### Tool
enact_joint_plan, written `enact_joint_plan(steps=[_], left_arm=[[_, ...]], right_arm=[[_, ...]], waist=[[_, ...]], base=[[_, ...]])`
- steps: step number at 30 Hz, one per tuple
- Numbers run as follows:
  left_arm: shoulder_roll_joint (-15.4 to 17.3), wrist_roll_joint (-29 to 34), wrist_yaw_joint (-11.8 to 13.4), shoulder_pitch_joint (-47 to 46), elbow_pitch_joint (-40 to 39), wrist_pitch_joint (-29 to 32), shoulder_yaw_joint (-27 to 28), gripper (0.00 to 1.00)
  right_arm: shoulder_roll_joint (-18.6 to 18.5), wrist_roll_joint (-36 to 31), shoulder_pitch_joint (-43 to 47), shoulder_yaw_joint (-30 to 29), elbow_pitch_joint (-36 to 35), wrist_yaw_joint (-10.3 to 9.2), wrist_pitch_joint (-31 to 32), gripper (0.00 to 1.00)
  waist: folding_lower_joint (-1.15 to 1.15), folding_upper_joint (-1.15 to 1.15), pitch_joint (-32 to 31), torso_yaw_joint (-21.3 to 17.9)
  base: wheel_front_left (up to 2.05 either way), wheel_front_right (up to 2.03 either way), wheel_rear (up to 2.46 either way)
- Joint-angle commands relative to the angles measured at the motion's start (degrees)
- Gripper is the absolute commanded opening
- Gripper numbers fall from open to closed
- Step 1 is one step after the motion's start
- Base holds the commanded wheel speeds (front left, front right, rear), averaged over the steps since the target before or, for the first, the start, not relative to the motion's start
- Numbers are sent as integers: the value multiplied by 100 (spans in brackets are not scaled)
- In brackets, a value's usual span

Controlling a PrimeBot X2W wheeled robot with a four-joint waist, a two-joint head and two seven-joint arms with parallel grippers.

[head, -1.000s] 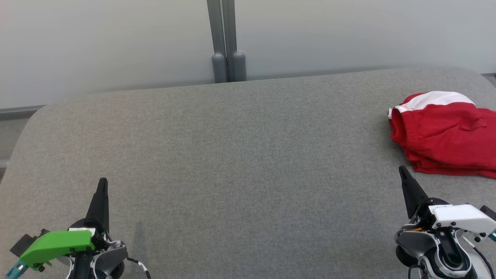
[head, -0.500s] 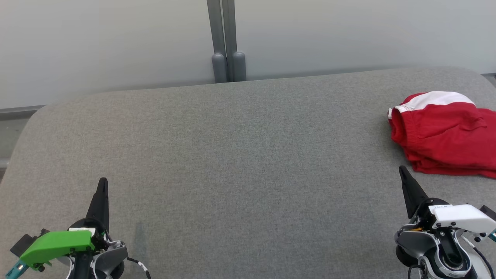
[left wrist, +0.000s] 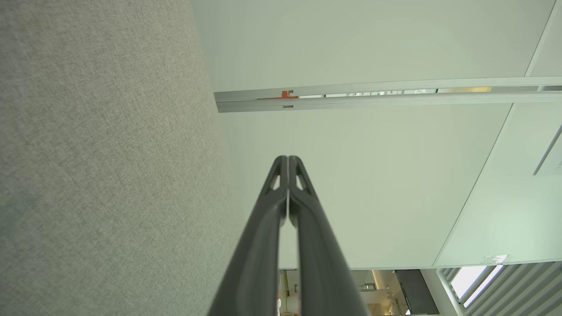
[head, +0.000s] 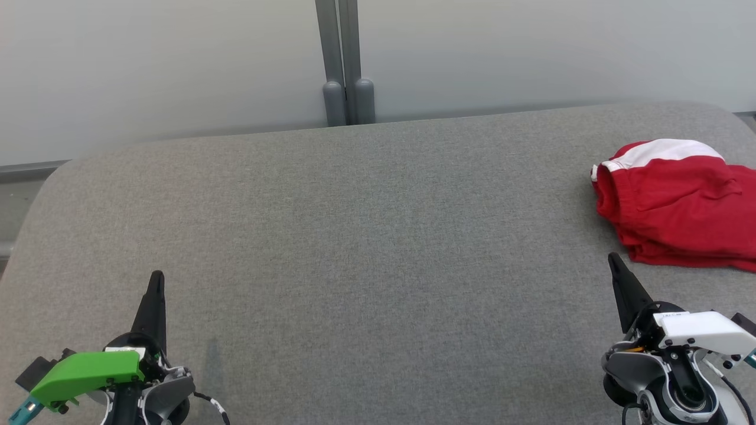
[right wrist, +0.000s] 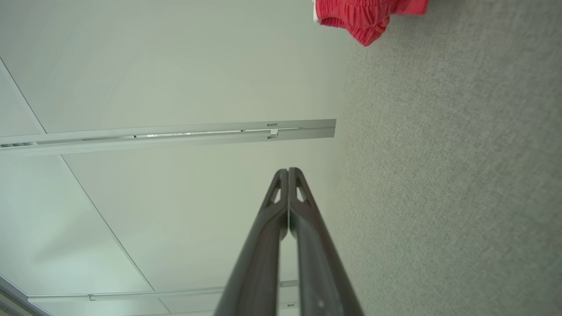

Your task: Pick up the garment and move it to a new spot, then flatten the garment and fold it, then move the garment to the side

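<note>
The garment (head: 673,200) is red with a white band, lying folded at the far right of the grey table (head: 366,236), partly cut off by the head view's right edge. Its edge also shows in the right wrist view as the red garment (right wrist: 366,17) at the top. My right gripper (head: 613,258) rests shut near the front right, its tip just short of the garment's near hem and apart from it. My left gripper (head: 156,276) rests shut at the front left, far from the garment. In the wrist views both the left gripper (left wrist: 288,159) and the right gripper (right wrist: 288,171) have fingers pressed together, holding nothing.
A pale wall with a grey vertical post (head: 344,65) runs behind the table's far edge. The table's corners are rounded. A wide stretch of bare grey fabric lies between the two grippers.
</note>
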Motion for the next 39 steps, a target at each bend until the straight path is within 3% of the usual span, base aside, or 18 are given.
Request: enact_joint_plan(steps=[1,39], left_arm=[[-2,-12,-26,-60,-14,28,16,0],[-1,-8,-26,-60,-15,27,14,0]], right_arm=[[-5,35,50,-9,-24,4,22,0],[-5,39,50,-5,-24,4,19,0]], waist=[[0,0,0,0],[0,0,0,0]], base=[[0,0,0],[0,0,0]])
